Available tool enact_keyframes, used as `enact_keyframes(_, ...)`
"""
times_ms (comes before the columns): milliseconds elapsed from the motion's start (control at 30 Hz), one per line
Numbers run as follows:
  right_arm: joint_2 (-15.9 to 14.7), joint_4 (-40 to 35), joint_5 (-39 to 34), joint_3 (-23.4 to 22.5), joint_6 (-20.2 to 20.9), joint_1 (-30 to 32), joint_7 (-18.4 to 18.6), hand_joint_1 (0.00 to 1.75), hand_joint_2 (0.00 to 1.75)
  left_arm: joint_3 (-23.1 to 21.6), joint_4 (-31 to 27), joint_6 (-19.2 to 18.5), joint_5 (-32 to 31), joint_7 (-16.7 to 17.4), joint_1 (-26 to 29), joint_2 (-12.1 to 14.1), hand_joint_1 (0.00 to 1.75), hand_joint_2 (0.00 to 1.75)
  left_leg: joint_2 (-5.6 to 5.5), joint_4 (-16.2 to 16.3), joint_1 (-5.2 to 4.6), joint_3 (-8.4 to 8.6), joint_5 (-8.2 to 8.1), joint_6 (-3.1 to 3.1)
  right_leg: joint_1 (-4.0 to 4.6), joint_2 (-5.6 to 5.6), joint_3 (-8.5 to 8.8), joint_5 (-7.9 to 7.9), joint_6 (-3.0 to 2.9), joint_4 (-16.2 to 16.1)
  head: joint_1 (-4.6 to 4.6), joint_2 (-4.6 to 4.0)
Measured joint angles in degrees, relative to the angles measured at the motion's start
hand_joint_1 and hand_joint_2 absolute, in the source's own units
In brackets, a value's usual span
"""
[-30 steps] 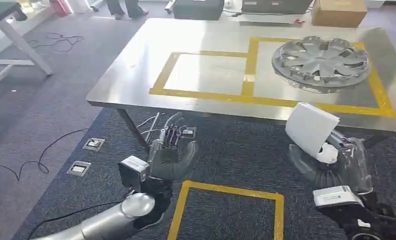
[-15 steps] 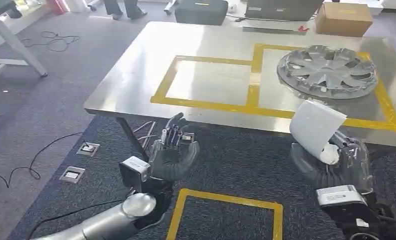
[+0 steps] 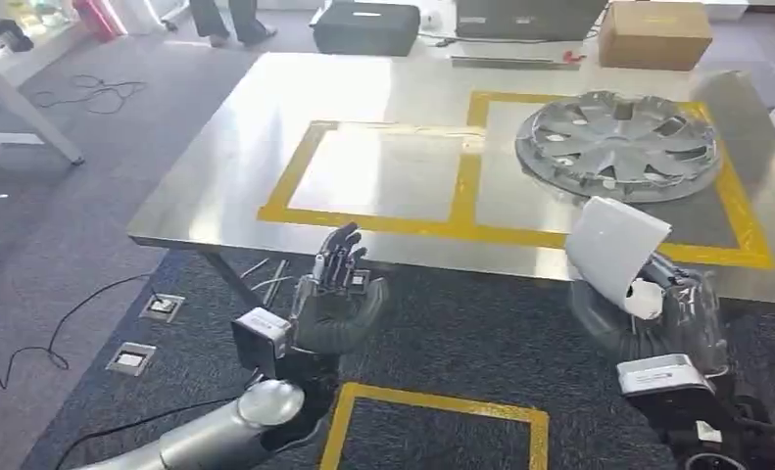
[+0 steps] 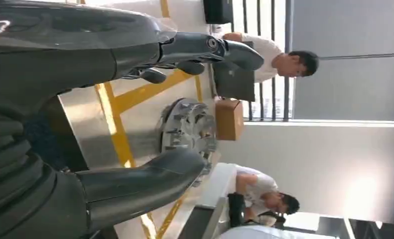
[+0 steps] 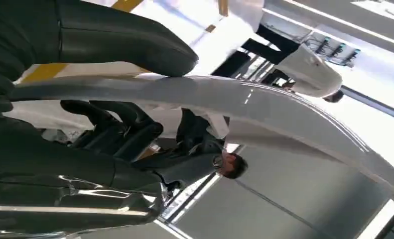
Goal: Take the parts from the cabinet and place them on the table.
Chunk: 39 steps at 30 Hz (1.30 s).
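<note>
White curved part (image 3: 613, 245), smooth and thin like a bent plastic shell, sits in my right hand (image 3: 657, 313), with the thumb on one face and the dark fingers (image 5: 115, 127) on the other. I hold it just before the near edge of the shiny steel table (image 3: 217, 166). My left hand (image 3: 336, 299) is spread and holds nothing. On the table lies a round silver hubcap (image 3: 613, 145) with ribbed spokes, inside yellow tape lines (image 3: 466, 176).

No text, label or number is legible — none readable.
</note>
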Motion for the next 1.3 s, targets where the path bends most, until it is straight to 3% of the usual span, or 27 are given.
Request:
enact_keyframes(33,0.0,0.02,0.0,0.0,0.0,0.04,0.0,1.75,1.75,0.0,0.0,0.0,0.0,0.0,0.2,0.0,0.0,1.75,0.0,2.87,0.0,-2.63,-1.47,-0.06,0.05,0.02,0.38,-0.45,-0.04,0.0,-0.09,0.0)
enact_keyframes(67,0.0,0.04,0.0,-0.02,0.0,0.04,0.02,1.75,1.75,0.0,0.02,0.0,0.02,0.02,0.3,0.02,0.0,1.75,0.0,3.13,0.0,-3.96,-1.24,-0.05,0.09,0.1,0.89,-0.88,-0.05,0.0,-0.2,0.0)
enact_keyframes(100,0.0,0.04,0.0,0.0,0.0,0.04,0.0,1.75,1.75,0.0,0.02,0.0,0.02,0.02,0.34,0.04,0.0,1.75,0.0,1.08,-0.02,-3.94,0.46,0.13,0.13,0.19,1.54,-1.38,-0.03,0.0,-0.33,0.0)
enact_keyframes(200,0.02,0.04,-0.02,0.0,0.02,-0.01,0.02,1.75,1.75,0.0,0.02,0.0,0.02,0.02,0.3,0.04,0.0,1.75,0.02,-13.48,-0.53,0.29,11.61,1.85,0.36,0.21,3.81,-3.18,0.2,-0.15,-0.68,0.0)
enact_keyframes(233,0.02,0.15,-0.13,0.0,0.17,-0.07,0.02,1.75,1.75,0.0,0.09,0.0,0.0,0.02,0.35,0.06,0.0,1.75,-0.04,-15.63,-1.0,0.55,11.72,2.18,0.66,0.41,4.58,-3.7,0.5,0.22,-0.37,0.0)
enact_keyframes(267,0.04,0.22,-0.35,0.02,0.42,-0.07,0.09,1.75,1.75,0.0,0.09,0.0,0.02,0.07,0.32,0.07,0.0,1.75,-0.04,-15.52,-0.93,0.74,9.59,2.18,0.61,0.65,4.1,-4.08,0.86,-0.14,-0.37,0.0)
enact_keyframes(300,0.11,0.28,-0.48,0.0,0.64,-0.06,0.2,1.75,1.75,0.0,0.09,0.0,-0.04,0.07,0.35,0.07,0.0,1.75,-0.13,-15.86,-0.97,1.01,10.95,2.3,0.66,0.5,4.23,-4.48,1.18,-0.53,-0.41,0.0)
enact_keyframes(367,0.13,0.33,-0.57,0.0,0.98,-0.39,0.17,1.75,1.75,0.02,0.07,0.33,-0.26,0.02,0.32,0.0,0.0,1.75,-0.19,-16.36,-0.46,2.33,10.85,2.45,0.84,0.58,5.2,-4.04,1.82,0.74,-0.35,0.0)
enact_keyframes(433,0.13,0.39,-0.59,0.0,1.31,-0.83,0.15,1.75,1.75,0.02,0.04,0.63,-0.52,-0.04,0.25,-0.09,0.0,1.75,-0.13,-16.72,-0.25,3.82,10.22,2.91,0.57,0.31,2.81,-5.21,2.31,5.47,-0.02,0.0)
enact_keyframes(467,0.13,0.44,-0.61,0.02,1.57,-1.1,0.18,1.75,1.75,0.02,0.04,0.68,-0.57,-0.02,0.21,-0.11,0.0,1.75,-0.12,-16.71,-0.25,4.16,9.82,3.05,0.47,0.29,0.21,-6.22,2.52,9.83,0.33,0.0)
enact_keyframes(533,0.22,0.54,-0.61,0.13,1.86,-1.02,0.15,1.75,1.75,0.02,0.04,0.7,-0.66,-0.04,0.35,-0.11,0.0,1.75,-0.15,-16.7,-0.26,4.96,8.89,3.13,0.25,0.27,-5.31,-10.25,2.94,17.41,0.39,0.0)
enact_keyframes(567,0.22,0.72,-0.63,0.13,2.16,-1.02,0.2,1.75,1.75,0.02,0.04,0.98,-0.7,-0.04,0.47,-0.11,0.0,1.75,-0.23,-16.69,-0.25,5.62,8.36,3.14,0.21,0.26,-6.82,-11.47,3.06,18.46,0.48,0.0)
enact_keyframes(600,0.22,0.88,-0.74,0.13,2.36,-1.07,0.17,1.75,1.75,0.02,0.04,1.12,-0.74,-0.02,0.59,-0.11,0.0,1.75,-0.35,-16.69,-0.23,6.49,7.75,3.07,0.11,0.23,-7.17,-10.99,3.14,17.19,0.48,0.0)
enact_keyframes(633,0.22,0.96,-0.81,0.13,2.56,-1.14,0.17,1.75,1.75,0.02,0.04,1.22,-0.9,-0.02,0.62,-0.11,0.0,1.75,-0.48,-16.67,-0.22,7.36,7.13,2.97,0.0,0.19,-6.71,-9.02,3.18,14.16,0.5,0.0)
enact_keyframes(733,0.22,1.53,-0.87,0.2,3.32,-1.63,0.15,1.75,1.75,0.02,-0.04,1.92,-1.51,-0.13,0.54,-0.07,0.0,1.75,-0.56,-16.29,-0.53,9.91,5.04,2.16,-0.1,0.09,-4.39,2.8,2.94,1.07,1.02,0.0)
enact_keyframes(767,0.26,1.86,-1.16,0.37,3.75,-2.09,0.13,1.75,1.75,0.04,-0.15,2.21,-1.88,-0.19,0.62,-0.07,0.0,1.75,-0.82,-16.46,-0.46,9.58,4.72,1.87,0.26,-0.07,-4.04,0.23,2.4,1.58,1.18,0.0)
enact_keyframes(800,0.37,2.05,-1.55,0.44,4.11,-2.18,0.07,1.75,1.75,0.11,-0.52,2.62,-2.32,-0.35,0.55,0.0,0.0,1.75,-0.71,-16.44,-0.38,9.57,4.28,1.32,0.39,0.02,-3.41,1.63,1.82,1.62,0.7,0.0)
enact_keyframes(867,0.59,2.58,-2.27,0.46,4.5,-2.71,-0.2,1.75,1.75,0.13,-1.18,3.08,-3.04,-0.59,0.5,0.02,0.0,1.75,-0.73,-15.95,-0.47,10.24,4.53,0.72,0.46,-0.03,-2.77,1.34,1.1,1.32,0.77,0.0)
enact_keyframes(933,0.7,3.02,-2.64,0.42,4.79,-3.6,-0.42,1.75,1.75,0.15,-1.84,3.19,-3.52,-0.61,0.41,0.17,0.0,1.75,-0.48,-11.67,-0.29,8.32,4.38,0.44,0.05,0.01,-1.19,1.19,0.56,0.39,0.7,0.0)
enact_keyframes(1033,1.27,3.54,-2.71,0.55,5.38,-4.57,-0.5,1.75,1.75,0.15,-1.97,3.19,-4.11,-0.5,0.45,0.24,0.0,1.75,-0.16,0.86,-0.2,-0.85,-0.46,-0.2,0.13,0.03,-0.52,0.3,0.16,0.1,0.15,0.0)
enact_keyframes(1067,1.44,3.87,-2.84,0.57,5.53,-4.65,-0.5,1.75,1.75,0.15,-2.01,3.19,-4.15,-0.5,0.53,0.26,0.0,1.75,-0.15,2.78,-0.22,-3.15,-1.52,-0.27,0.2,0.04,-0.11,-0.16,0.12,0.1,0.09,0.0)
enact_keyframes(1100,1.53,4.18,-2.84,0.57,5.55,-4.69,-0.5,1.75,1.75,0.15,-2.08,3.17,-4.2,-0.48,0.56,0.31,0.0,1.75,-0.14,2.13,-0.23,-3.92,-0.72,-0.18,0.28,0.07,0.41,-0.61,0.13,0.1,-0.02,0.0)
enact_keyframes(1133,1.66,4.44,-2.84,0.59,5.64,-4.8,-0.5,1.75,1.75,0.15,-2.18,3.15,-4.24,-0.48,0.53,0.33,0.0,1.75,-0.14,-0.95,-0.28,-3.48,1.74,0.06,0.38,0.11,1.14,-1.18,0.13,0.09,-0.15,0.0)
enact_keyframes(1200,1.99,4.83,-2.86,0.61,5.97,-5.38,-0.52,1.75,1.75,0.15,-2.3,3.02,-4.24,-0.37,0.43,0.35,0.0,1.75,-0.14,-10.77,-0.65,-0.39,8.96,0.87,0.6,0.16,2.65,-2.24,0.24,0.03,-0.33,0.0)
enact_keyframes(1233,2.12,5.09,-2.91,0.61,6.12,-5.7,-0.52,1.75,1.75,0.15,-2.29,2.95,-4.24,-0.33,0.35,0.39,0.0,1.75,-0.03,-15.54,-1.03,0.88,12.94,1.7,0.49,0.17,2.55,-2.63,0.3,-0.1,-0.33,0.0)
enact_keyframes(1267,2.34,5.59,-3.04,0.7,6.62,-6.03,-0.55,1.75,1.75,0.13,-2.3,2.93,-4.28,-0.29,0.15,0.42,0.0,1.75,0.11,-16.37,-1.21,0.81,11.27,1.74,0.78,0.33,3.07,-2.92,0.61,0.14,0.13,0.0)
enact_keyframes(1300,2.45,5.92,-3.28,0.79,6.97,-6.37,-0.55,1.75,1.75,0.11,-2.32,3.06,-4.61,-0.46,0.05,0.42,0.0,1.75,0.09,-16.05,-1.4,0.9,11.89,1.87,0.74,0.37,2.68,-3.16,0.98,0.09,-0.13,0.0)
